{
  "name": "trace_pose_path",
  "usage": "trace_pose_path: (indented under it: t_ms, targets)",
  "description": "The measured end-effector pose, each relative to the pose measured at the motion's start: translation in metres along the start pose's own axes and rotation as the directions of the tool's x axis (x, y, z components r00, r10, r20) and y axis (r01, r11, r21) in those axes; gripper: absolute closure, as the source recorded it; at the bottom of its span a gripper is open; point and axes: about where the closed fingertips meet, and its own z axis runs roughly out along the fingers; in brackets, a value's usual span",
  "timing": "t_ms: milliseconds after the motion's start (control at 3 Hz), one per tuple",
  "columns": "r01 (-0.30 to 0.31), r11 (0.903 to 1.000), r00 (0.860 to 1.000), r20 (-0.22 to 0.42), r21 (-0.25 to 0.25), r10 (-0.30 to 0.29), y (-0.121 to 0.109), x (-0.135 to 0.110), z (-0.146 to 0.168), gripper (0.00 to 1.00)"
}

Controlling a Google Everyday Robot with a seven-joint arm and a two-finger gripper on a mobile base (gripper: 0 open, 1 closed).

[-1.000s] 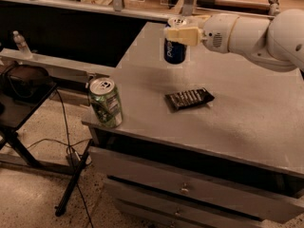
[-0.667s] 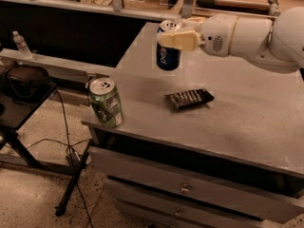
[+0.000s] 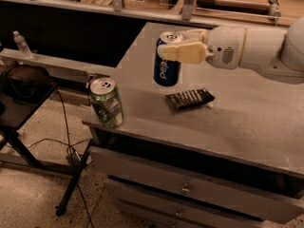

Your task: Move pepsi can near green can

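The pepsi can (image 3: 166, 68) is dark blue with white lettering and a silver top. My gripper (image 3: 175, 50) is shut on its upper part and holds it upright over the grey table (image 3: 247, 113), left of centre. The green can (image 3: 106, 102) stands upright at the table's front left corner, below and to the left of the pepsi can, with a gap between them. My white arm (image 3: 256, 49) reaches in from the right.
A dark flat ridged packet (image 3: 190, 99) lies on the table just right of the pepsi can. Drawers (image 3: 185, 189) sit under the tabletop. A dark stand (image 3: 23, 89) with cables is at the left, beyond the table's left edge.
My gripper has carried the pepsi can to the left and toward the table's front, closer to the green can. The green can and the packet have not moved.
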Motion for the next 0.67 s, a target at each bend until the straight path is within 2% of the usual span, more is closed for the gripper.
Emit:
trace_pose_path:
  t_ms: [333,667]
  targets:
    - [0.006,0.9999,1.0,0.015,0.012,-0.006,0.015,-0.002,-0.023,1.0]
    - [0.055,0.9968,0.998,0.016,0.057,-0.056,0.03,0.011,-0.055,1.0]
